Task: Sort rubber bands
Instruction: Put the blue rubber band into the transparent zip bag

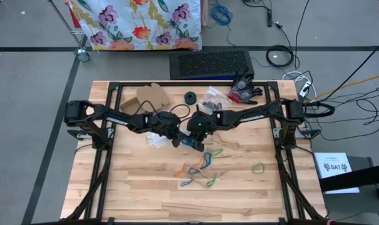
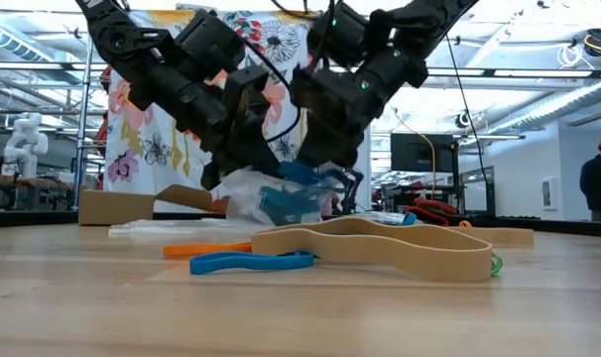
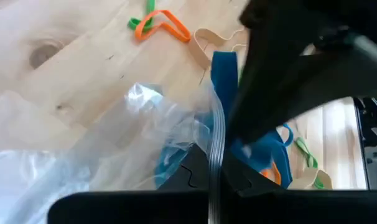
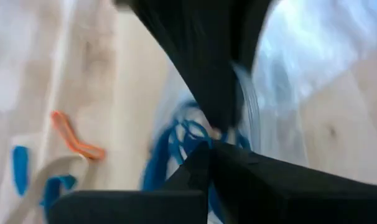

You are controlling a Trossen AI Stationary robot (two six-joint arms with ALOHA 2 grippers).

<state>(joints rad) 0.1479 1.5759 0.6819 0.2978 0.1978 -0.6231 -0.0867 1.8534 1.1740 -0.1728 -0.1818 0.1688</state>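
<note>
A clear plastic bag (image 2: pixel 243 194) holding blue rubber bands (image 2: pixel 293 202) hangs just above the middle of the table. My left gripper (image 1: pixel 176 141) is shut on the bag. My right gripper (image 1: pixel 194 134) meets it from the right, shut at the bag's mouth among the blue rubber bands (image 4: pixel 179 144). Loose rubber bands lie flat on the wood nearer the front: a tan one (image 2: pixel 380 246), a blue one (image 2: pixel 251 262), an orange one (image 2: pixel 206 249), and a mixed cluster (image 1: pixel 201 166). My left gripper pinches the bag's upper edge (image 3: pixel 216 148) between its two fingers, coming in slanting down from the table's left. The bag hangs slack below the fingers, and its lower part with the blue bands droops toward the wood. My right gripper comes in slanting down from the table's right, its shut fingertips on a blue rubber band (image 3: pixel 226 84) at the bag's mouth. The band runs past the fingers on both sides. The gripper's own body hides whether the bag's film is pinched as well.
More clear bags (image 1: pixel 214 95) lie at the table's far side, beside a cardboard piece (image 1: pixel 149 97), a black round object (image 1: pixel 190 97) and a red-and-black glove (image 1: pixel 244 91). A green band (image 1: pixel 258 167) lies alone toward the right. The near half of the table holds only bands.
</note>
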